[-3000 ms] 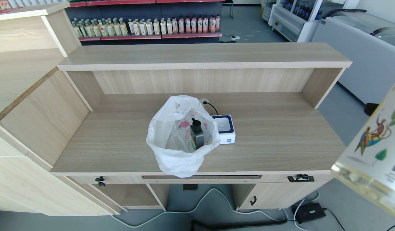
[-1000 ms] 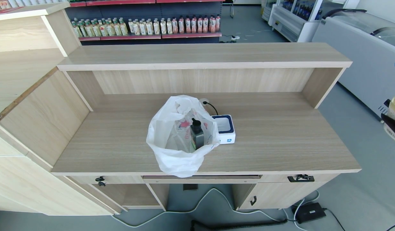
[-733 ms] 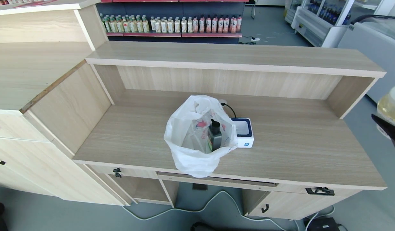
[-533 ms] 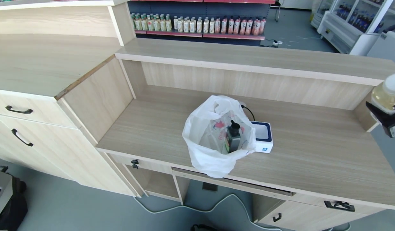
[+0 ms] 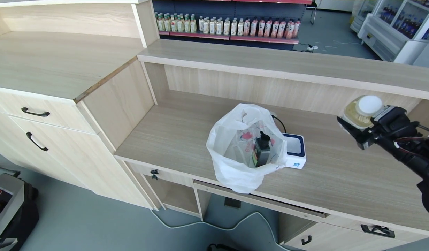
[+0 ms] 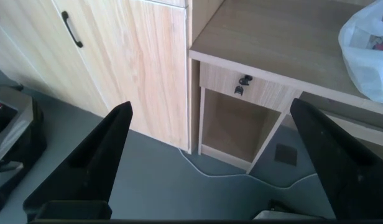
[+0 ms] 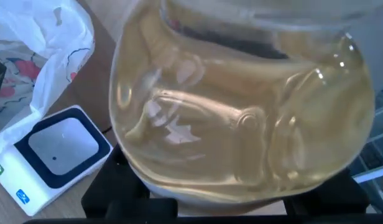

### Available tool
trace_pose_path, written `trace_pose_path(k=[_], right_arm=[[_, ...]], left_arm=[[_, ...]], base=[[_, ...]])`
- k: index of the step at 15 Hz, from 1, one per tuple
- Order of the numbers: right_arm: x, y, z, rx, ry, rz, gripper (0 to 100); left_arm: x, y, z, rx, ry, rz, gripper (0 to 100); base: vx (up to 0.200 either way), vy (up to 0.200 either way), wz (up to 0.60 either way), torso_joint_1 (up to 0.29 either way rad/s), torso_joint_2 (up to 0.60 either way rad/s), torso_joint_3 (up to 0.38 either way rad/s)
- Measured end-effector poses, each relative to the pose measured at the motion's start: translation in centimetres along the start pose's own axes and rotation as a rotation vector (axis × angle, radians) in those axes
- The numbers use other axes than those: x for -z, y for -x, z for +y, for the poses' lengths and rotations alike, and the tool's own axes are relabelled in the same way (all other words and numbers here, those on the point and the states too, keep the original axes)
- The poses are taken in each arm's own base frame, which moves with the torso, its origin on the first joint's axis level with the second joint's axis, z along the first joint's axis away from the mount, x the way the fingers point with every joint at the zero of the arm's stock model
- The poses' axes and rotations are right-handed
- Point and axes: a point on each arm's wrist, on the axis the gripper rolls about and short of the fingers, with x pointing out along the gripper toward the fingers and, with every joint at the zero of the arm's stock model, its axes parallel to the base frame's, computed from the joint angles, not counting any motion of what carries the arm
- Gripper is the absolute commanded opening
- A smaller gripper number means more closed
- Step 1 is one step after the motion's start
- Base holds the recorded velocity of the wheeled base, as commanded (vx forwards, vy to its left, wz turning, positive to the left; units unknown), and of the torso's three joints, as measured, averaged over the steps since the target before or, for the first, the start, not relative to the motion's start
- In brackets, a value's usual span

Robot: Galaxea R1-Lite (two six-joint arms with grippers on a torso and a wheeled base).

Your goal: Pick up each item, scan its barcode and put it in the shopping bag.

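My right gripper [image 5: 360,129] is shut on a clear bottle of yellow liquid [image 5: 357,115] with a white cap, held above the right part of the counter. The bottle [image 7: 241,118] looms close in the right wrist view, with the white scanner [image 7: 51,152] to its left. The white shopping bag [image 5: 235,153] stands open near the counter's front edge, a dark bottle [image 5: 262,150] upright inside it. The scanner [image 5: 294,153] sits against the bag's right side. My left gripper [image 6: 210,162] hangs open over the floor, left of the counter, with the bag [image 6: 369,50] off to one side.
The wooden counter [image 5: 339,174] has a raised back ledge and side walls. A cable runs behind the bag to the scanner. Drawers with black handles [image 5: 35,112] stand at the left. Store shelves with drink bottles [image 5: 228,26] line the background.
The head camera has swung, shifting the whole scene rightward. My right arm has brought the yellow bottle in from the right edge over the counter. The bag and scanner stay put.
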Motion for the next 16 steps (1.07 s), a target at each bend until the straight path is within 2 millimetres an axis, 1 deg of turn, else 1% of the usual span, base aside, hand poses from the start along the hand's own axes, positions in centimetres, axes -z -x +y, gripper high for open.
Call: trace_pose_path(k=[3,5,9,16], right_arm=[[1.4,-0.5,1.8,-0.1,-0.033,-0.015,0],[2.4,-0.8,2.4,-0.116,-0.033,0.003,0],[3.7,-1.9,3.2,-0.151,-0.039,-0.009,0],[4.5,-4.7,4.4,-0.171,-0.041,-0.067,0]], left_arm=[[0.0,0.0,0.0,0.0,0.0,0.0,100],[0.0,0.0,0.0,0.0,0.0,0.0,100],[0.0,0.0,0.0,0.0,0.0,0.0,100],[0.0,0.0,0.0,0.0,0.0,0.0,100]], base=[[0.0,0.0,0.0,0.0,0.0,0.0],[0.0,0.0,0.0,0.0,0.0,0.0],[0.0,0.0,0.0,0.0,0.0,0.0],[0.0,0.0,0.0,0.0,0.0,0.0]])
